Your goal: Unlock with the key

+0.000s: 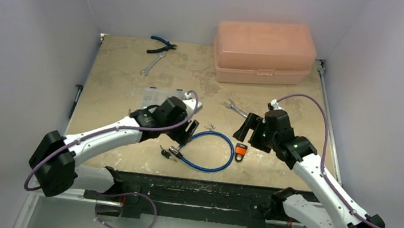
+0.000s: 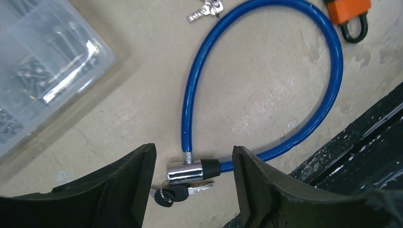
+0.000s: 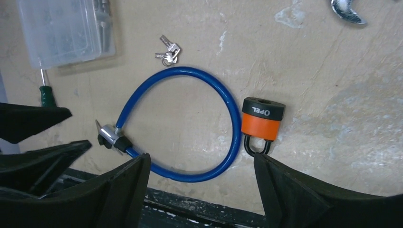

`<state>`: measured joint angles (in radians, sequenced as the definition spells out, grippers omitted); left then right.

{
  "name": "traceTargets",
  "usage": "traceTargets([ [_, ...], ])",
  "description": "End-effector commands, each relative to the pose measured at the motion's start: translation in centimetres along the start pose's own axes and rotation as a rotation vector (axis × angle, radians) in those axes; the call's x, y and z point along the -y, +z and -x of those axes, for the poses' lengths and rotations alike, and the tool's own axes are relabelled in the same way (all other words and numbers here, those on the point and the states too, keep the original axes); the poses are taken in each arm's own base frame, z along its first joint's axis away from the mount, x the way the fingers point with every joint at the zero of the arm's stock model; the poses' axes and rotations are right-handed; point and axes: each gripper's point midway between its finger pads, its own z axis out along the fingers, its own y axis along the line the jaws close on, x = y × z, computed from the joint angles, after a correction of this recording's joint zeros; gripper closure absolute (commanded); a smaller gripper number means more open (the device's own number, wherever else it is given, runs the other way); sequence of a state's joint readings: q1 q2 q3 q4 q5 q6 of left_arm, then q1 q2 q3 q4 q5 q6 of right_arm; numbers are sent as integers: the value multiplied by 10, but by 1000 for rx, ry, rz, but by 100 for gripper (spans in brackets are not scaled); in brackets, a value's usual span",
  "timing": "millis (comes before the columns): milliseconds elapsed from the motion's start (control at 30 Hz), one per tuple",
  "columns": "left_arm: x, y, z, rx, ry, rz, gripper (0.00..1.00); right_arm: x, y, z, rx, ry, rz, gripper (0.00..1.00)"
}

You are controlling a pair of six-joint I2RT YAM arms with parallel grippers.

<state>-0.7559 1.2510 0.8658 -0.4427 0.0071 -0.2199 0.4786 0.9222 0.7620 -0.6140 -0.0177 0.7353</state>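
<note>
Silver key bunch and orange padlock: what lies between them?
The loop of the blue cable lock passes between the silver key bunch and the orange padlock; nothing else lies there, as the right wrist view shows.

cable lock blue | padlock orange and black | key black-headed | toolbox peach

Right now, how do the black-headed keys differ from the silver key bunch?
The black-headed keys have black plastic heads; the silver key bunch is bare metal. The black-headed keys lie right beside the chrome end of the blue cable lock; the silver key bunch lies outside its loop, apart. Both are small bunches lying loose.
</note>
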Motion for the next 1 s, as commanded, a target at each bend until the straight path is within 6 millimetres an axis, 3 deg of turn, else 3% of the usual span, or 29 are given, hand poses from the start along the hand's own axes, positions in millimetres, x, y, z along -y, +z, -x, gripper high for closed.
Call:
traceTargets([
  [0, 11, 9, -7, -56, 71, 39, 38, -10, 5, 1, 16, 43, 11, 13],
  [67, 15, 11, -9, -78, 85, 36, 38, -14, 10, 1, 20, 34, 12, 13],
  [200, 14, 8, 9, -75, 118, 63, 39, -22, 22, 4, 24, -6, -17, 13],
  [333, -7, 2, 31, -19, 166, 185, 43, -36, 39, 6, 12, -76, -42, 15],
  [467, -28, 1, 32, 27, 134, 301, 46, -54, 52, 12, 5, -129, -58, 15],
  [700, -56, -29, 44, 131, 45, 456, 48, -73, 81, 13, -25, -183, -70, 18],
  [967, -79, -56, 56, 235, -53, 489, 51, -84, 99, 1, -85, -251, -116, 23],
])
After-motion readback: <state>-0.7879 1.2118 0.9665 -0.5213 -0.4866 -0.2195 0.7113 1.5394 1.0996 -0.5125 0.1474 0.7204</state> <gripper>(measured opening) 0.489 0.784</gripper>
